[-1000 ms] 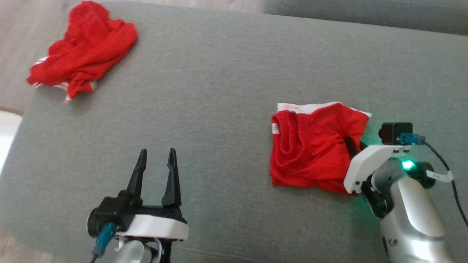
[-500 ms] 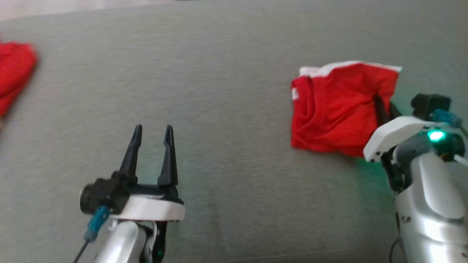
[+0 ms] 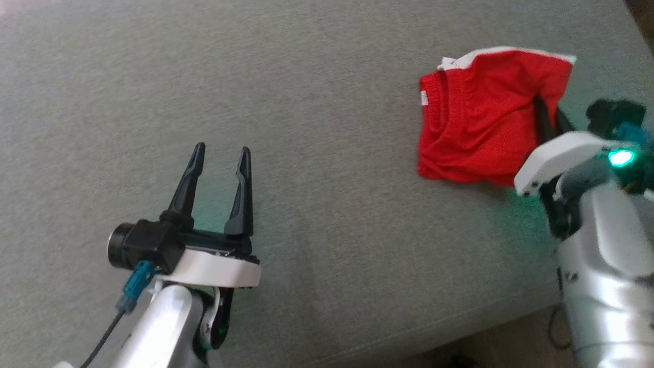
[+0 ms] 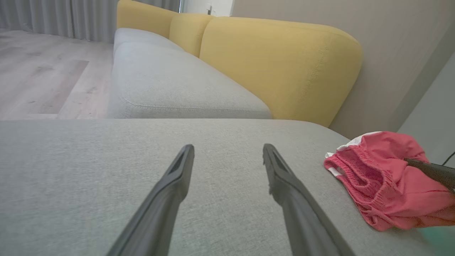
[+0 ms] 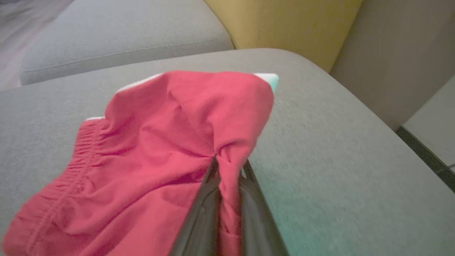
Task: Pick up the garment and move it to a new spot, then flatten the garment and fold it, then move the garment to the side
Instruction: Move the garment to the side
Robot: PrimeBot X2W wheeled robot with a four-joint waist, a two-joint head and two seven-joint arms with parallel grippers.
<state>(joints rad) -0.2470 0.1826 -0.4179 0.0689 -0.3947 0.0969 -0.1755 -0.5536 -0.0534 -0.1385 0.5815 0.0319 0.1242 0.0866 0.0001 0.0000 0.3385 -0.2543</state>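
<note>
red garment [image 3: 475, 117]: 1 | left tool [image 3: 223, 148], right tool [image 5: 230, 161]: 2 | yellow sofa backrests [image 4: 277, 67]: seemingly 3

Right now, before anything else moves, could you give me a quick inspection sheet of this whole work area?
Surface: grey fabric cushion, smooth.
Job's things: red garment with white trim, folded, lying near the cushion's right end, bunched where it is pinched.
Clutter: nothing seen.
Grippers: left gripper open, over bare cushion; right gripper shut on the garment's right edge.
Cables: dark cable with a teal plug hangs from the left wrist; another teal plug sits at the right wrist.
Surroundings: yellow backrests, grey sofa seat, wood floor, curtains.
</note>
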